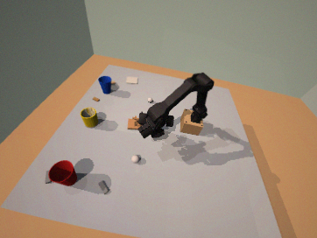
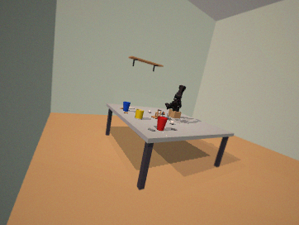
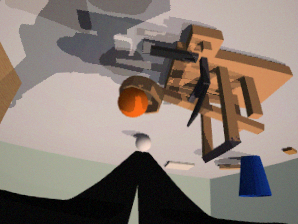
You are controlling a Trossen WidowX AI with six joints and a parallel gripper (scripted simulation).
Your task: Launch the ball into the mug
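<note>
The wooden catapult stands on the table, partly hidden by the arm in the top view. The orange ball sits in the round cup at the end of the catapult's arm. My gripper is shut and empty; in the wrist view its tips are below the ball, apart from it in the picture. In the top view the gripper hangs low beside the catapult, its fingertips hard to make out. The yellow mug stands upright to the left of the catapult in the top view, out of the wrist view.
A blue mug and a red mug flank the yellow one. White balls lie on both sides of the catapult. A pale slab and a grey block lie farther out.
</note>
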